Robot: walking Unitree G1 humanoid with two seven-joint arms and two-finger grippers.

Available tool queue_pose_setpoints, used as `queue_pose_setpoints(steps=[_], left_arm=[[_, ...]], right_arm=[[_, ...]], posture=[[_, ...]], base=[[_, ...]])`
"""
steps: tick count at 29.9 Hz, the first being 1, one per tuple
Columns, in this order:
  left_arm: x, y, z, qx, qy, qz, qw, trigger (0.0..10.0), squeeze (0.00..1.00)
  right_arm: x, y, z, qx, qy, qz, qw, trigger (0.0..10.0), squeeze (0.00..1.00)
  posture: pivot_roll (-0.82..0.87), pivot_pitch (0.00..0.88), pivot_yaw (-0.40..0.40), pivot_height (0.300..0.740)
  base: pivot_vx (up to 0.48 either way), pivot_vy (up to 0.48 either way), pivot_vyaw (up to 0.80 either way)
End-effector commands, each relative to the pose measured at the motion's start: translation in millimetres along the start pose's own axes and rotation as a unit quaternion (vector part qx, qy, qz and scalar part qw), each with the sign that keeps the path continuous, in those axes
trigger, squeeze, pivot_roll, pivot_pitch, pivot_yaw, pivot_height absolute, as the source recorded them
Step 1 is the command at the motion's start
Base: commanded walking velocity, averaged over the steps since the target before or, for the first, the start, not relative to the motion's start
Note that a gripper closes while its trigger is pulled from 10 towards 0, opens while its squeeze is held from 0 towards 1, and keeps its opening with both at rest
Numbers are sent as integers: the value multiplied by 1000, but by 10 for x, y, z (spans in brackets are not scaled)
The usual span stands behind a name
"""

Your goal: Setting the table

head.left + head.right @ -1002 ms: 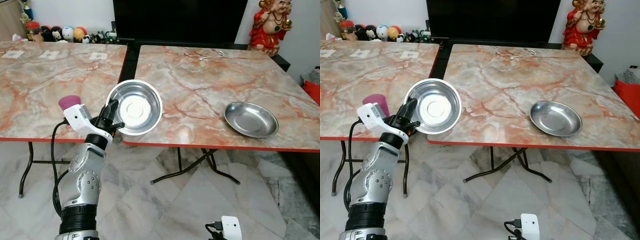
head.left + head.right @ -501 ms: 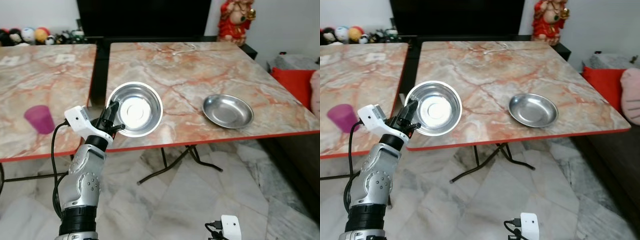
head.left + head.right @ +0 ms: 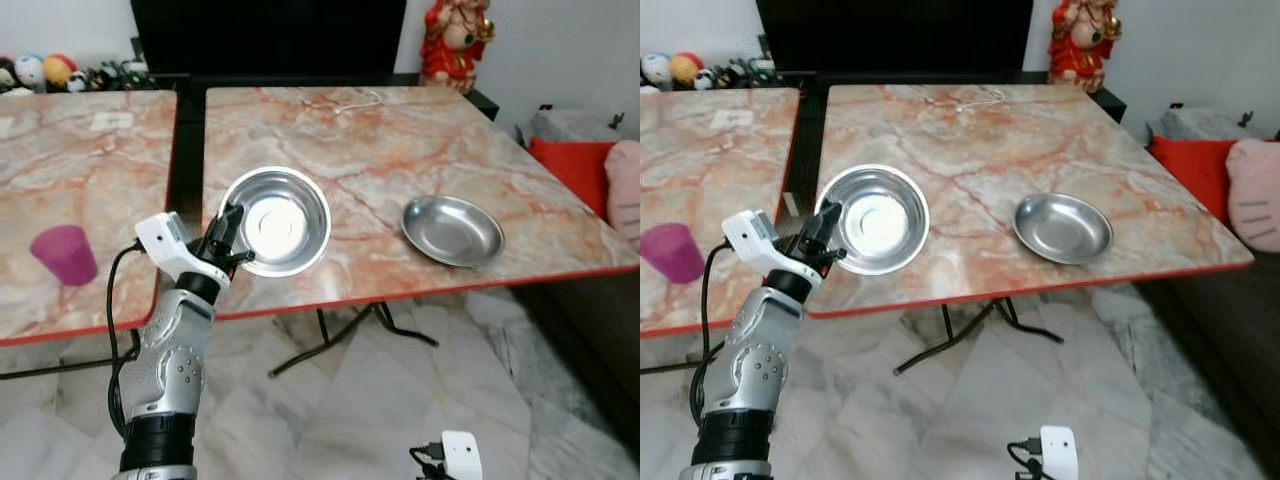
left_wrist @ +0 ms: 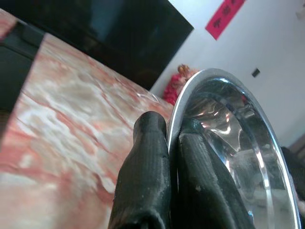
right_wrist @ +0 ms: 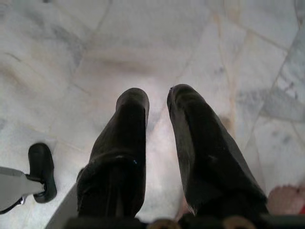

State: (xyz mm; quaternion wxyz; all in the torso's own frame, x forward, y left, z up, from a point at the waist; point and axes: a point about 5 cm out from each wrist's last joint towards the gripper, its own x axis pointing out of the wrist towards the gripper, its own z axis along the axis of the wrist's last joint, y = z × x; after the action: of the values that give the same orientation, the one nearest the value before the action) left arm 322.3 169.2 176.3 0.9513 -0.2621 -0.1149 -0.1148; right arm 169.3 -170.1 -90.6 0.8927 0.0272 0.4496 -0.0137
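The near rim of the steel bowl [image 3: 274, 221] is partly covered by the left gripper [image 3: 229, 240], whose two black fingers [image 4: 143, 176] pinch that rim, one outside the wall and one inside. The bowl hangs tilted just beyond the jaws, its open face turned up toward the camera, over the front edge of the marble table [image 3: 400, 140]. A steel plate [image 3: 452, 230] lies flat on the table well beyond the jaws. The right gripper [image 5: 157, 109] hangs over the marble floor [image 5: 71, 57], jaws slightly spread, holding nothing
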Motion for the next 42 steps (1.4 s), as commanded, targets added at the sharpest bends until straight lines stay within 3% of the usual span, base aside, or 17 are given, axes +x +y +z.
queue_pose_setpoints(steps=[1, 10, 22, 42], left_arm=[[13, -38, 65, 7, -11, -10, 1000, 10000, 0], [18, -55, 63, 8, -10, -14, 1000, 10000, 0], [17, -78, 37, 13, -3, -17, 1000, 10000, 0], [42, -78, 30, 29, 10, -23, 999, 10000, 0]], right_arm=[[-2, -7, -4, 2, -1, -1, 1000, 10000, 0], [-1, 1, -18, 3, 8, 1, 1000, 10000, 0], [0, 6, -6, 1, 3, 0, 1000, 10000, 0], [6, 26, 15, 9, -3, -3, 1000, 10000, 0]], posture=[[92, 0, -78, 740], [96, 0, -78, 740], [99, 0, -74, 740], [109, 0, -35, 740]], base=[[292, 0, 0], [293, 0, -323], [0, 0, 0], [0, -324, 0]])
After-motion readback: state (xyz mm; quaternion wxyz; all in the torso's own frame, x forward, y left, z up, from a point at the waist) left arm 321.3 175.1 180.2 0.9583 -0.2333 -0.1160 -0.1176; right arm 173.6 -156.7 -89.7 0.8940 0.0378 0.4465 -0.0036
